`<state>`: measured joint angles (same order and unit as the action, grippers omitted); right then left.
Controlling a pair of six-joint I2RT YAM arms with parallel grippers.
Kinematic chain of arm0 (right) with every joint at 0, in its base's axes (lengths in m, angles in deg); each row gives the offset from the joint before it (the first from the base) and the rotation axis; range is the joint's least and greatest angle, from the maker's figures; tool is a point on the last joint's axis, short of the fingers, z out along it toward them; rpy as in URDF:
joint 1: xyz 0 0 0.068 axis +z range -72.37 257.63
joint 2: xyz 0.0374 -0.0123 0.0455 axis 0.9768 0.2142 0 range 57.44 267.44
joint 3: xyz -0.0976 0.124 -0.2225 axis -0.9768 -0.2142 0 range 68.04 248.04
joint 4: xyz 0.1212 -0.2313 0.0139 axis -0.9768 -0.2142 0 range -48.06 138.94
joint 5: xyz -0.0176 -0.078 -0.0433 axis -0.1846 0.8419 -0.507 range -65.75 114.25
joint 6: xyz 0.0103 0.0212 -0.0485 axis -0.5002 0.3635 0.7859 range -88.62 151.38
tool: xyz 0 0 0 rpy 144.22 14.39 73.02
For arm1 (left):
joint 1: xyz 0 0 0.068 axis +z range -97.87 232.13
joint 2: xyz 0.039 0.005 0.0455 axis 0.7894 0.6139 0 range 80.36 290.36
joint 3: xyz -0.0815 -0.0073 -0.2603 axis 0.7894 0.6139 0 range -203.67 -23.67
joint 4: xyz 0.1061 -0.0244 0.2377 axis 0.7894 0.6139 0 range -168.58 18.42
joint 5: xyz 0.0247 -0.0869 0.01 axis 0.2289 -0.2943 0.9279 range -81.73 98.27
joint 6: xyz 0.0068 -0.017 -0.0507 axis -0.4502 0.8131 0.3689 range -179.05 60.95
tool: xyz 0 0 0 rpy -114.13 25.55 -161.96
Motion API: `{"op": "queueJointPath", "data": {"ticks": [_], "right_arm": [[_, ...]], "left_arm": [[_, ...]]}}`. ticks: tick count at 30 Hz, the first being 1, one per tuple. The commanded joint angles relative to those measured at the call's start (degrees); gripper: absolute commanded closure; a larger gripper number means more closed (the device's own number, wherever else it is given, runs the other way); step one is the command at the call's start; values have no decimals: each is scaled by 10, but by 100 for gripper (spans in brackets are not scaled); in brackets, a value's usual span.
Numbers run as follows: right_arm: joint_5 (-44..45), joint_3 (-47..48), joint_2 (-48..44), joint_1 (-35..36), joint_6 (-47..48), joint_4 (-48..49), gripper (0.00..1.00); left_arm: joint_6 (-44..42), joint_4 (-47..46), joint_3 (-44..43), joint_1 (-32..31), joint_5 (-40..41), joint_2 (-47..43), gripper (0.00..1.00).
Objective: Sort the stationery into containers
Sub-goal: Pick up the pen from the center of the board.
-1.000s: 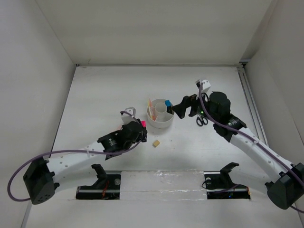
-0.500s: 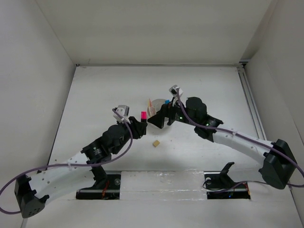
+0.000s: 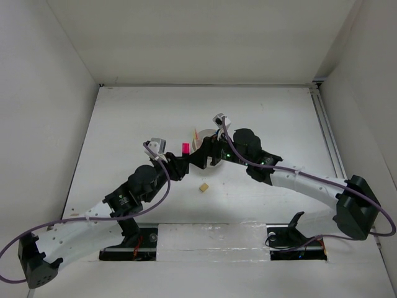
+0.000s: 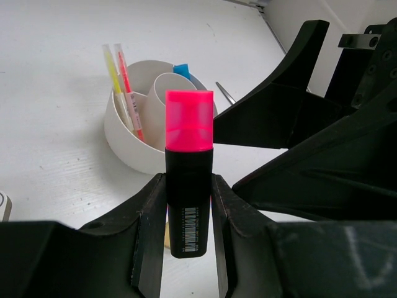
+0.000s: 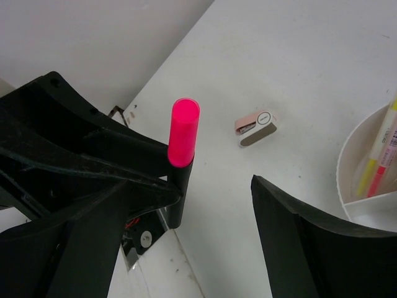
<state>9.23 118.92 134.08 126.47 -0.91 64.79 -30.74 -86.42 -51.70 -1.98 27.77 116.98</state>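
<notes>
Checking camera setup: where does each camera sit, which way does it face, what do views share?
Top external: above, behind the bases, looking down on the table; left arm and right arm show.
Left wrist: looks along its fingers at the pink-capped marker they clamp.
Right wrist: faces that marker; own finger lower right.
Shared: the marker, all three.

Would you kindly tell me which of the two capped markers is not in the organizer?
The pink-capped marker: it is held upright in the left gripper, while the blue-capped marker sits inside the white organizer.
</notes>
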Motion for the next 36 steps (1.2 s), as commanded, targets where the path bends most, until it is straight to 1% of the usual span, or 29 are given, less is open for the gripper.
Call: {"op": "queueJointPath", "data": {"ticks": [1,8,12,15,16,17,26,28,30,34,36], "right_arm": [[28,35,4,4,-11,66,17],[40,29,-13,4,-16,86,18],[40,34,-3,4,-16,91,20],[29,41,19,4,-22,91,29],[23,41,25,4,-27,96,35],[23,41,25,9,-27,96,37],[10,46,30,14,-27,78,37],[10,46,30,14,-27,78,46],[10,46,30,14,-22,73,59],[4,46,25,20,-16,58,61],[4,46,25,20,-8,45,64]], "left_arm": [[-7,-39,3,-8,-60,-1,100],[-12,-39,3,-8,-60,5,100],[-12,-45,8,-8,-66,5,100],[-12,-45,8,-8,-66,-1,100],[-12,-45,8,-8,-66,-1,100],[-12,-39,8,-8,-66,-8,100],[-12,-34,3,-8,-42,-13,100],[-12,-39,-3,-8,-37,-8,100],[-12,-39,-8,-8,-37,-2,100],[-19,-39,-13,-8,-22,3,100],[-19,-39,-13,-8,-16,3,100]]}}
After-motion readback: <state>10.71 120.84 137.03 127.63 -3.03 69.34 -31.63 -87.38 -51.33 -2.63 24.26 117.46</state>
